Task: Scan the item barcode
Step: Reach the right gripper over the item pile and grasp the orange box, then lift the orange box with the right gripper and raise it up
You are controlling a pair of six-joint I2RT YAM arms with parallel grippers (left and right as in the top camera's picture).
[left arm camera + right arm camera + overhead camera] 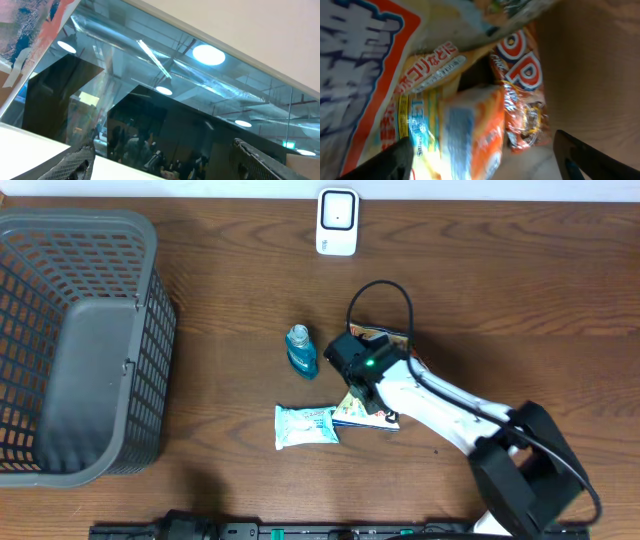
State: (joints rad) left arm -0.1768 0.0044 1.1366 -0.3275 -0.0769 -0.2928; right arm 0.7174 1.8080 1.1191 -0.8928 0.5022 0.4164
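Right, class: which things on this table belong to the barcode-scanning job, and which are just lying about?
In the job: white scanner, snack packets, right gripper over them.
Lying about for now: grey mesh basket, blue bottle, white and blue packet.

Dark brown wooden table, grain running across it. Far left, a grey mesh basket sits flat on the wood. Up at the top edge, centre, a small white scanner stands alone, well apart from everything. Mid-table, a little blue bottle stands upright. Just below it, a white-and-teal packet lies flat, touching a blue-and-white packet on its right. Beside the bottle, an orange snack packet lies on the wood, partly hidden.
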